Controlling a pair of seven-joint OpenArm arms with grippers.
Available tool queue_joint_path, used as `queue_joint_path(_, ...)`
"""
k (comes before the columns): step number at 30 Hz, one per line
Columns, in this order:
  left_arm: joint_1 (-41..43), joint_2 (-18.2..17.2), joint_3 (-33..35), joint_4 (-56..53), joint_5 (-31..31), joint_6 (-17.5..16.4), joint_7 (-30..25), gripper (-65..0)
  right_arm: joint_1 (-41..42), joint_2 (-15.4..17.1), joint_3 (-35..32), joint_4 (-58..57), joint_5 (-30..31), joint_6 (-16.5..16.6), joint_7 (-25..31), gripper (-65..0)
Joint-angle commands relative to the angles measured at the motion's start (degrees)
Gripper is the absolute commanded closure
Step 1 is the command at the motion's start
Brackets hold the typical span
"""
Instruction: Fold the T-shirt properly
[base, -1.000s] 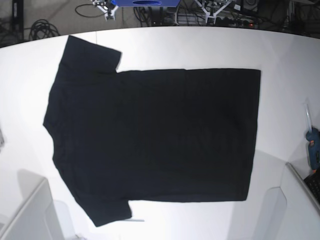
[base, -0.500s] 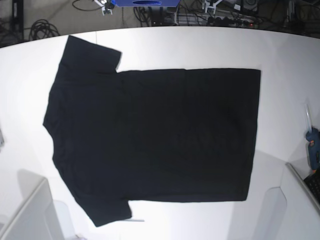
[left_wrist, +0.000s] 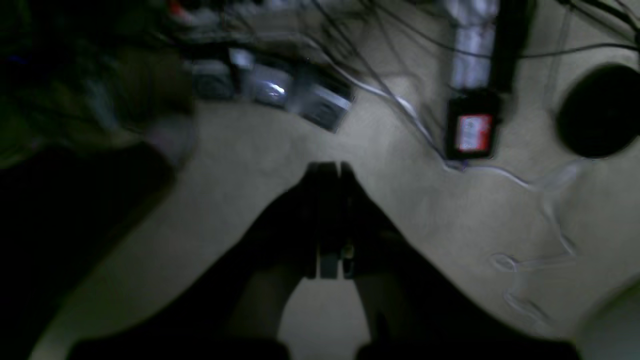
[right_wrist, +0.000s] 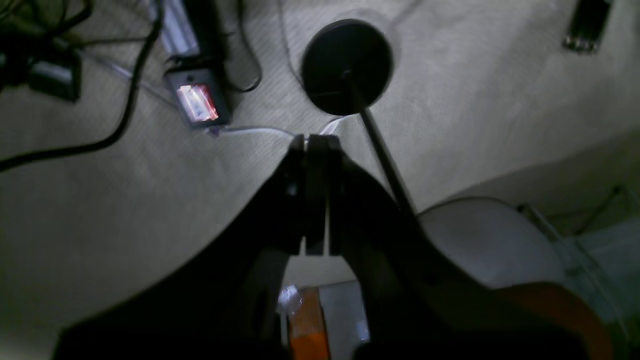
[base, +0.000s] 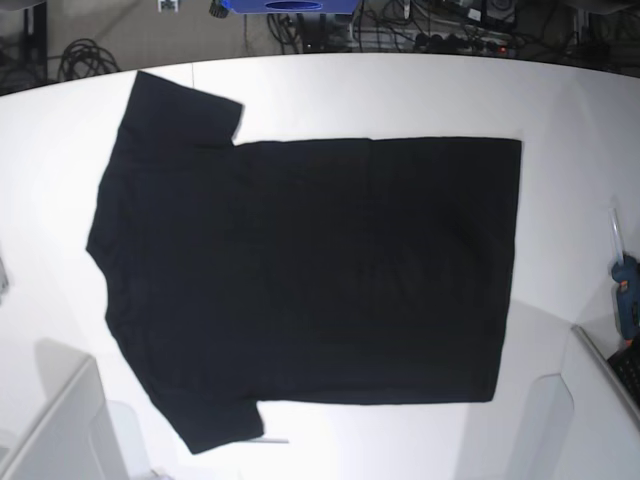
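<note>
Item 1: the T-shirt (base: 310, 275), black, short-sleeved, no print seen. It is laid flat and unfolded on the white bench (base: 400, 95) in the base view, and most of the bench surface is taken up by it. The collar end is turned toward that view's left and the straight hem toward its right. One sleeve is spread toward the far left corner, the other toward the near left edge. No arm or tool is seen in contact with the garment in the base view.

Item 2: the left tool (left_wrist: 330, 172), recorded in the left wrist view only. The two dark fingers are pressed together with nothing between them. It is held over a beige carpeted floor, not over the bench. The view is blurred.

Item 3: the right tool (right_wrist: 315, 145), recorded in the right wrist view only. The fingers are likewise brought fully together and nothing is gripped. It is also held over the carpet.

Item 4: floor items. A black round base (right_wrist: 347, 65) with a thin pole is seen just beyond the right tool. A power strip with a lit red switch (right_wrist: 197, 102) is noted to its left, amid cables.

Item 5: a blue hand tool (base: 627, 300), lying at the bench's right edge in the base view, well apart from the hem.
</note>
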Motion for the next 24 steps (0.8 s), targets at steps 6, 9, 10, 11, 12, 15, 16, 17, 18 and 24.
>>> queue_joint_path(6, 14.2, -4.5, -0.5, 20.0, -0.1, 0.1, -0.2, 0.0, -8.8, -1.5, 5.3, 15.4, 0.3, -0.2, -1.4, 0.0)
queue_joint_path(9, 20.3, -6.9, -2.1, 29.4, -5.9, 0.1, -0.2, 0.0, -11.1, -3.3, 9.0, 23.1, 0.3, -0.2, -3.9, 0.0)
queue_joint_path(10, 22.3, -7.9, -3.3, 32.3, -9.5, 0.1, -0.2, 0.0, -11.7, -4.0, 10.7, 26.3, 0.3, -0.1, -5.0, 0.0)
queue_joint_path(11, 23.9, -8.9, -3.8, 34.6, -12.1, 0.1, -0.2, 0.0, -12.3, -4.7, 11.9, 28.8, 0.3, -0.1, -5.9, 0.0)
queue_joint_path(12, 25.8, -10.5, -4.6, 37.3, -14.8, 0.1, -0.2, 0.0, -13.0, -5.5, 13.2, 31.7, 0.3, 0.0, -6.9, 0.0)
queue_joint_path(15, 30.7, -13.4, -6.6, 44.0, -18.1, 0.1, -0.2, 0.0, -14.9, -7.4, 15.7, 40.0, 0.3, 0.0, -8.8, 0.0)
queue_joint_path(16, 32.0, -13.5, -8.0, 46.1, -18.9, 0.1, -0.2, 0.0, -15.7, -7.9, 16.0, 43.0, 0.3, 0.0, -9.2, 0.0)
queue_joint_path(17, 33.3, -13.4, -9.5, 47.8, -18.9, 0.1, -0.3, 0.0, -16.2, -8.1, 16.0, 45.9, 0.3, 0.0, -9.8, 0.0)
queue_joint_path(18, 34.2, -13.4, -10.8, 49.4, -18.8, 0.1, -0.3, 0.0, -16.6, -8.3, 16.0, 48.5, 0.3, 0.0, -10.3, 0.0)
queue_joint_path(24, 35.6, -11.5, -16.7, 57.5, -19.5, -6.7, -0.3, 0.0, -15.2, -8.3, 16.1, 63.5, 5.4, 0.0, -16.9, 0.0)
